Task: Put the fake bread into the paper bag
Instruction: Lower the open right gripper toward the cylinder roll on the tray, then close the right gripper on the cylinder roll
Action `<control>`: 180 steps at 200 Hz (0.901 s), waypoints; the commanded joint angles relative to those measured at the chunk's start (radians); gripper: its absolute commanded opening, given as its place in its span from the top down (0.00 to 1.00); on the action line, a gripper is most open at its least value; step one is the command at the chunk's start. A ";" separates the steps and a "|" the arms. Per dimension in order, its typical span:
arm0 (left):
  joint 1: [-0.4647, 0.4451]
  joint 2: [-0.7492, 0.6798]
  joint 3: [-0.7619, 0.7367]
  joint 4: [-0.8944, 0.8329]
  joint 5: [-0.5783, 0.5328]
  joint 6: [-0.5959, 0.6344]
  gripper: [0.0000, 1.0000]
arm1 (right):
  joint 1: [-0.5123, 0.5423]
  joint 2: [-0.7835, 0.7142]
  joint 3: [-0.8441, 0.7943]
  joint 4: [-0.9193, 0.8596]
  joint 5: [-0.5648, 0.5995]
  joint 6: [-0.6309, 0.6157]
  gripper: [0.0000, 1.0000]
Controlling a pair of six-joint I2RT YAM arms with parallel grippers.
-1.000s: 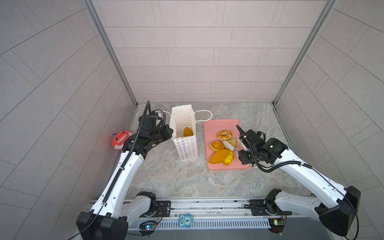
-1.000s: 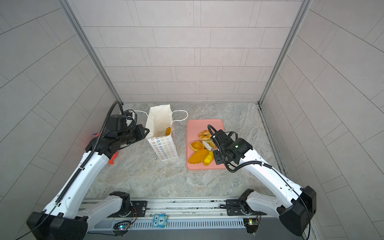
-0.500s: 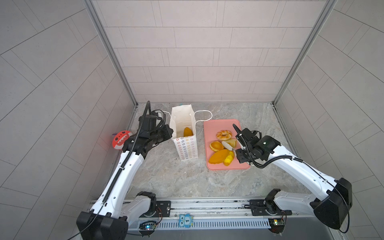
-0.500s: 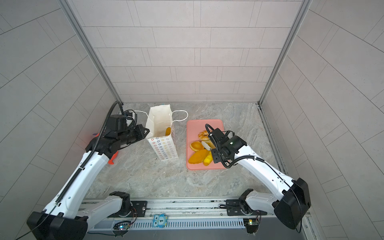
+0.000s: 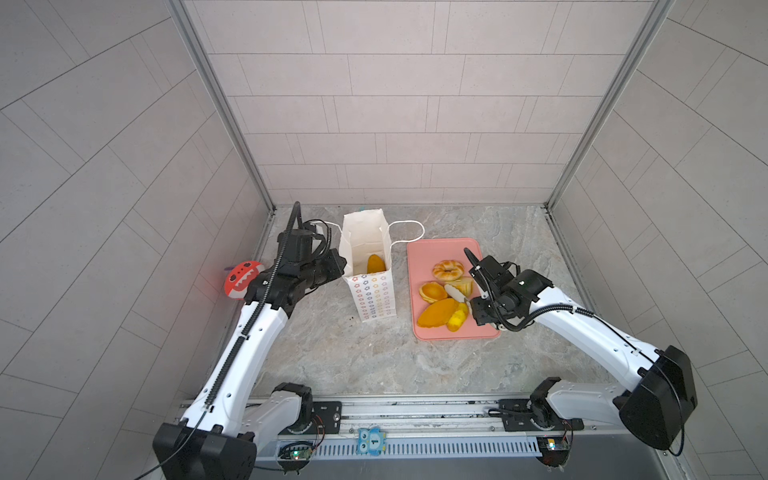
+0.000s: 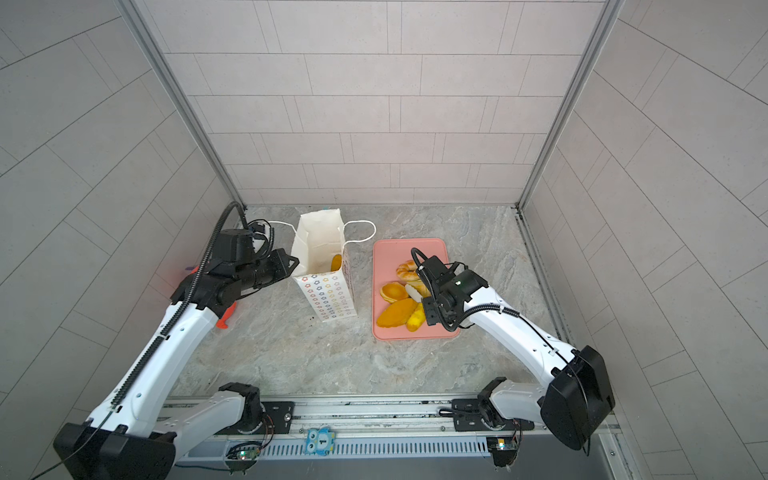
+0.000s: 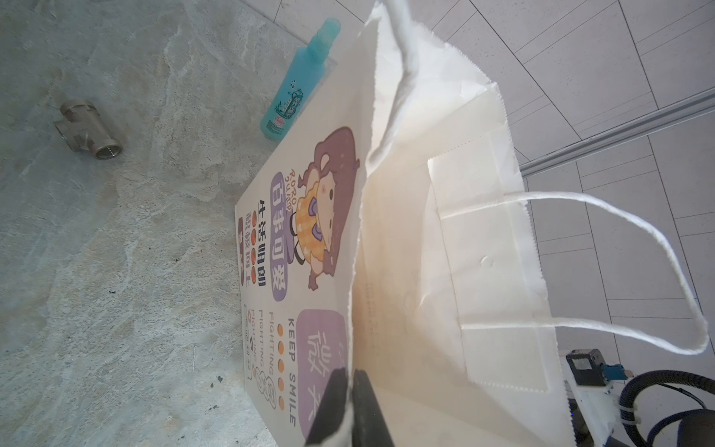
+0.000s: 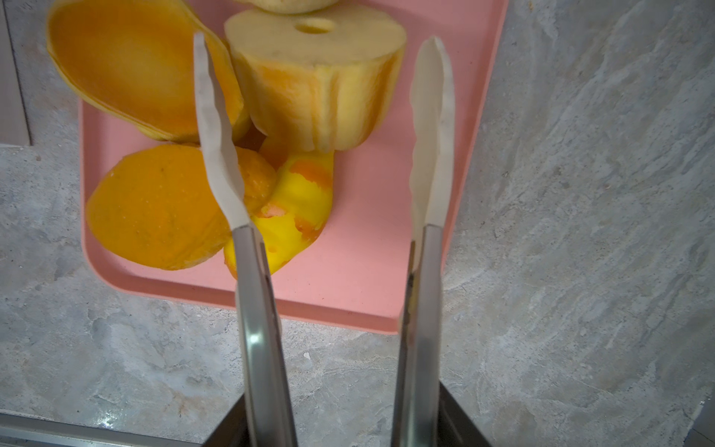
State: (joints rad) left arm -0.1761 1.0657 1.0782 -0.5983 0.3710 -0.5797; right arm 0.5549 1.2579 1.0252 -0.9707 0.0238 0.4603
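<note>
The white paper bag [image 5: 374, 299] [image 6: 328, 295] stands upright and open, with one orange fake bread [image 5: 375, 263] [image 6: 336, 262] inside. My left gripper [image 5: 341, 266] [image 7: 350, 379] is shut on the bag's near rim, one finger inside and one outside. On the pink tray [image 5: 457, 330] lie a twisted ring [image 5: 447, 269], a tart [image 5: 432, 290], a long loaf [image 5: 437, 312], a yellow piece [image 5: 457, 318] and a pale ridged loaf [image 8: 317, 85]. My right gripper [image 5: 461, 291] [image 8: 317, 42] carries tongs. They stand open, one blade on each side of the ridged loaf.
A red toothed toy [image 5: 241, 279] lies by the left wall behind my left arm. A teal bottle [image 7: 300, 81] stands beyond the bag, and a metal pipe fitting [image 7: 87, 129] lies on the floor to the left of the bag. The bag's cord handle [image 5: 409, 232] hangs toward the tray.
My right arm has moved left, further over the tray, bringing the tongs around the ridged loaf, and the tongs have opened slightly. The left arm and the bag have not moved.
</note>
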 commanded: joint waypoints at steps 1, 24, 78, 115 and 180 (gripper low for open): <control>0.002 -0.004 -0.008 0.000 0.000 0.000 0.90 | -0.010 0.012 0.008 0.018 -0.008 0.006 0.43; 0.002 -0.010 -0.007 -0.003 -0.004 0.001 0.90 | -0.018 0.025 0.011 0.017 -0.019 -0.003 0.46; 0.003 -0.010 -0.009 -0.007 -0.007 0.003 0.90 | -0.032 0.004 0.015 -0.008 -0.016 -0.009 0.55; 0.002 -0.010 -0.007 -0.005 -0.007 0.002 0.90 | -0.038 -0.047 0.015 -0.029 0.000 -0.004 0.56; 0.001 -0.008 -0.001 -0.001 -0.004 -0.003 0.90 | -0.041 -0.114 0.023 -0.072 0.004 -0.007 0.58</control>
State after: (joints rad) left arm -0.1761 1.0657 1.0782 -0.5983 0.3698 -0.5797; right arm 0.5186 1.1881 1.0252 -1.0142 0.0044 0.4492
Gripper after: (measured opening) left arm 0.102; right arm 0.427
